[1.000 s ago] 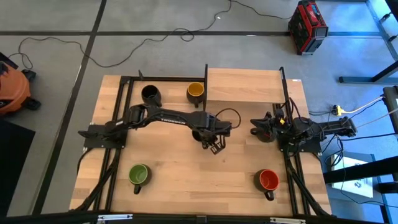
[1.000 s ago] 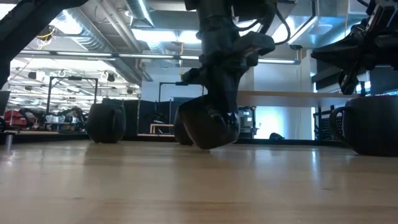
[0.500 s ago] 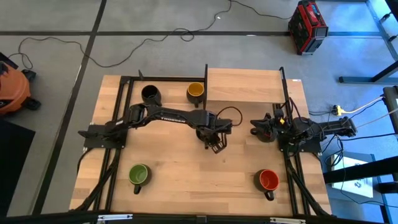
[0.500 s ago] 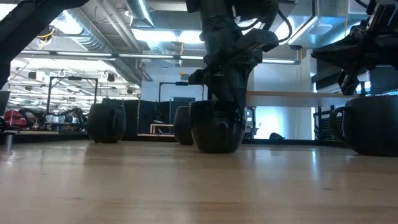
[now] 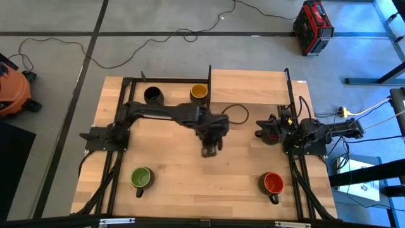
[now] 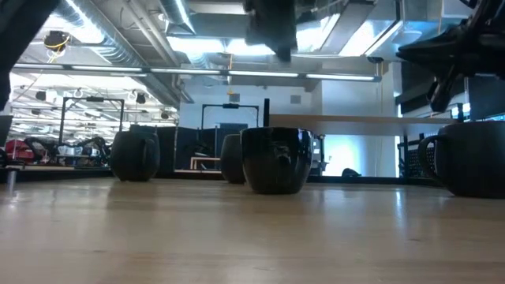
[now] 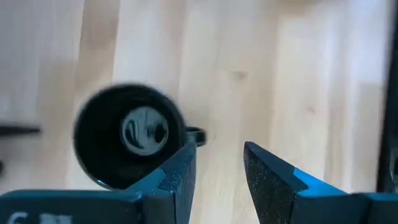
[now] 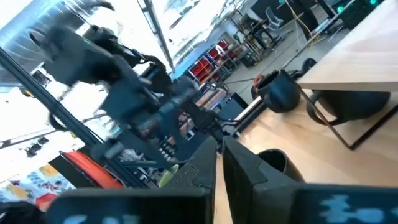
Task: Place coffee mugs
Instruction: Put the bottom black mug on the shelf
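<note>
Wooden tabletop (image 5: 171,171) is carrying a black-lined mug (image 5: 152,95) and a yellow-lined mug (image 5: 199,92) near its far edge, a green-lined mug (image 5: 140,179) and a red-lined mug (image 5: 273,183) near its near edge. At the centre the left gripper (image 5: 211,149) is hiding a fifth mug (image 6: 274,159) from above; the low view is showing it upright and untouched, and the left wrist view is showing the fingers (image 7: 267,180) parted well above it. At the right edge the right gripper (image 5: 260,133) is waiting, fingers nearly together on nothing.
</note>
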Available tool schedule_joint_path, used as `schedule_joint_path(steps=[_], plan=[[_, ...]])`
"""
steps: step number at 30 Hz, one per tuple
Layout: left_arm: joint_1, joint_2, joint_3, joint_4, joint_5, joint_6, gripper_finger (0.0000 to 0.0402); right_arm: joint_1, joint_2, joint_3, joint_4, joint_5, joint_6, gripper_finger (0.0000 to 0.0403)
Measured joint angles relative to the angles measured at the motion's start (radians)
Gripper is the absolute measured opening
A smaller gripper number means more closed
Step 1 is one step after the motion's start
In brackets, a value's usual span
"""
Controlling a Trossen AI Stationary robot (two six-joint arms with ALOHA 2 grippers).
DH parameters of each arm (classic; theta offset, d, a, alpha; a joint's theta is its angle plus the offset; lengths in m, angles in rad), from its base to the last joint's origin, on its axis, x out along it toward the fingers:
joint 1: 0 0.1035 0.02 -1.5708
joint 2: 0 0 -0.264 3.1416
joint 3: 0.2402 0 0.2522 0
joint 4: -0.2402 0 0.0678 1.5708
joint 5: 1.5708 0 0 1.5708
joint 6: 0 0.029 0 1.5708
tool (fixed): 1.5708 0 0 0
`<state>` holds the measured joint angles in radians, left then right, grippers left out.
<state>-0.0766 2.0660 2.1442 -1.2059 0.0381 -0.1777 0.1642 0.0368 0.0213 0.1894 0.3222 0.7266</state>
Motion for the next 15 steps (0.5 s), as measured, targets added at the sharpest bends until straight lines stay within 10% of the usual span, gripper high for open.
schedule_joint_path(steps=[7,15], plan=[[-0.038,-0.213,-0.182,0.063,-0.014,0.059,0.0128,0.000,0.251,0.160,0.001,0.000,-0.051,0.0103],[-0.064,-0.563,-0.713,0.376,-0.025,-0.009,0.0128,0.000,0.689,0.471,-0.053,-0.129,-0.160,0.0168]])
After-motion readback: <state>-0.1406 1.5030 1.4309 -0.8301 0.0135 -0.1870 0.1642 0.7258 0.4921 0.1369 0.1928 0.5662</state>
